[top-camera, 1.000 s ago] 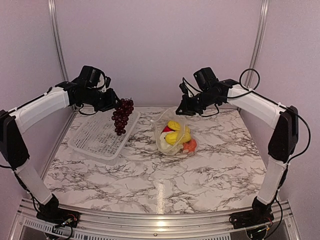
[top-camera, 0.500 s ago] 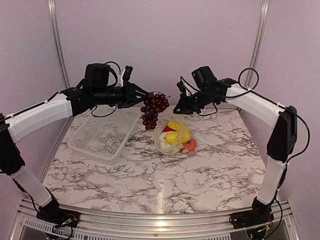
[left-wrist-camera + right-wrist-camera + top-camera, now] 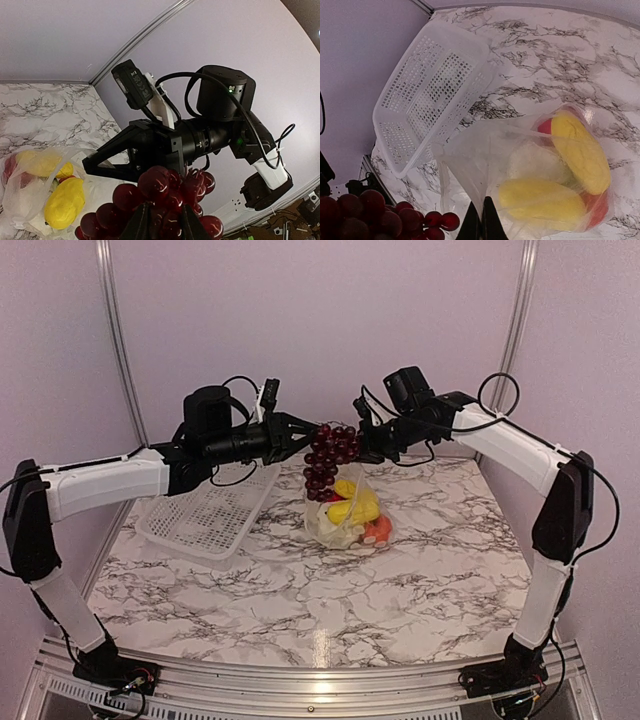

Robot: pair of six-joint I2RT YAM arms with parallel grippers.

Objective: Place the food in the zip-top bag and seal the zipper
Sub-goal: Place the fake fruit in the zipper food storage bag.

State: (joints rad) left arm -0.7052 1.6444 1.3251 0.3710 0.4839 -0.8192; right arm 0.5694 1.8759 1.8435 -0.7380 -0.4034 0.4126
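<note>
Food fills most of the zip-top bag point(image 3: 352, 480), which rests on the marble tabletop point(image 3: 420, 580) toward its far middle, with its mouth drawn upward. Inside it, two yellow pieces point(image 3: 352, 505) lie one over the other, the orange round fruit point(image 3: 379, 530) sits at the lower right, a patch of red pepper point(image 3: 330, 498) shows behind the yellow, and the white cauliflower point(image 3: 325, 525) sits at the lower left. The dark purple grape bunch point(image 3: 328, 455) is outside the bag, hanging in the air just above and left of the raised mouth; in the overhead view its lowest grapes overlap the bag's top edge. The left end effector point(image 3: 312, 432) pinches the bunch at its top, its fingers closed onto the grapes. The right end effector point(image 3: 362, 445), its fingers pressed together on the clear film at the bag's upper edge, holds that edge up just beside the grapes. The white perforated basket point(image 3: 205, 515) lies on the tabletop to the left of the bag, apart from it and under the left arm.
</note>
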